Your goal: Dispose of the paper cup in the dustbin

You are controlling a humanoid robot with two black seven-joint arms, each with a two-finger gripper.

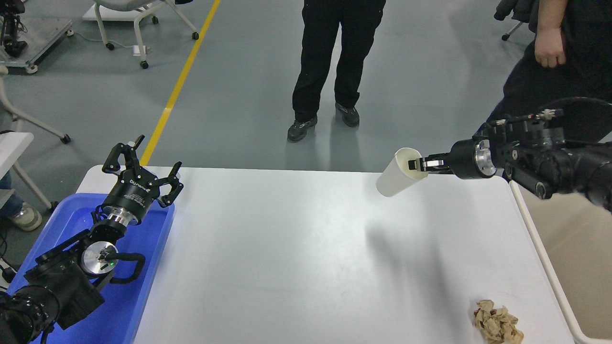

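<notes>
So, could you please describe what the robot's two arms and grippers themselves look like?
Both arms are black and chunky, with round joint housings. The left gripper has long, curved black fingers, white lettering on its black body and a silver ring behind it; a silver disc with a green light and a black cable loop sit lower on that arm. The right gripper is slim, on a black cylinder with a silver collar, with thin black cables arching above the wrist.

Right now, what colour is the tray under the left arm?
Bright blue tray, head view.
</notes>
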